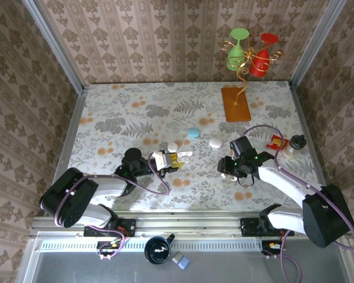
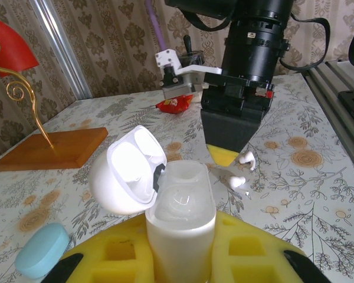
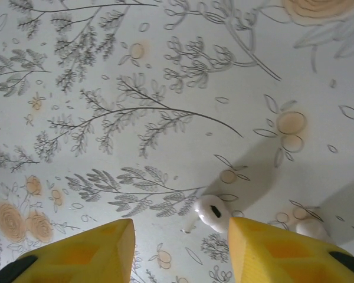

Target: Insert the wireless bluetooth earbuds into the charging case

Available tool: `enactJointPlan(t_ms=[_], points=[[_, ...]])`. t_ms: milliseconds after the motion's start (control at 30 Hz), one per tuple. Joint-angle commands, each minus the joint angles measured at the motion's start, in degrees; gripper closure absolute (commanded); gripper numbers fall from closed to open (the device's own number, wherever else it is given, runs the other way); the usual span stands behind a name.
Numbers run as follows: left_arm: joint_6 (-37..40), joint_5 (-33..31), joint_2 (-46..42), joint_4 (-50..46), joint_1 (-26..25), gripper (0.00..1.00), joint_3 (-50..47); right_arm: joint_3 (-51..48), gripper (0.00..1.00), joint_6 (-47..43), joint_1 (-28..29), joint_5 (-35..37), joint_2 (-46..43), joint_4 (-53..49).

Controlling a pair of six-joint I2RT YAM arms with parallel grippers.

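left fingers clamping charging case, lid standing open, sockets looking empty. right fingers standing apart, gripping nothing, hovering over earbud lying on bench; second earbud lying near. judging: both pickups, both insertions remaining.

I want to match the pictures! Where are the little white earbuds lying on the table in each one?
Top external: the earbuds are tiny white specks under the right gripper.
Left wrist: earbuds middle right, beside that gripper's yellow fingers.
Right wrist: bottom, one between the yellow fingers, one beside them.
Shared landmark: the right gripper.
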Motion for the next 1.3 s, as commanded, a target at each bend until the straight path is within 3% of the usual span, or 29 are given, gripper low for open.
enactJointPlan(t_ms=[0,400,733,867,1067,1267], points=[[1.16,0.83,-0.03,1.61,-0.37,1.00,0.56,3.32,0.54,-4.99,0.29,-2.37,3.26,-3.73],[1.34,0.64,-0.40,1.18,-0.29,1.00,0.36,4.04,0.60,-6.45,-1.81,-4.80,12.58,-3.29],[1.26,1.37,1.11,1.65,-0.56,1.00,1.06,0.79,0.68,-5.35,-1.91,-6.65,11.09,-2.12],[0.87,1.83,2.21,2.53,-0.72,1.00,1.67,1.20,0.67,-5.53,-1.91,-6.90,11.48,-3.28],[0.65,1.81,2.76,3.02,-0.75,1.00,1.68,0.72,0.56,-4.03,-1.78,-9.31,9.99,-4.14],[0.46,1.76,3.27,3.63,-0.81,1.00,1.68,-0.73,0.52,-2.11,-1.64,-13.68,7.73,-3.07]])
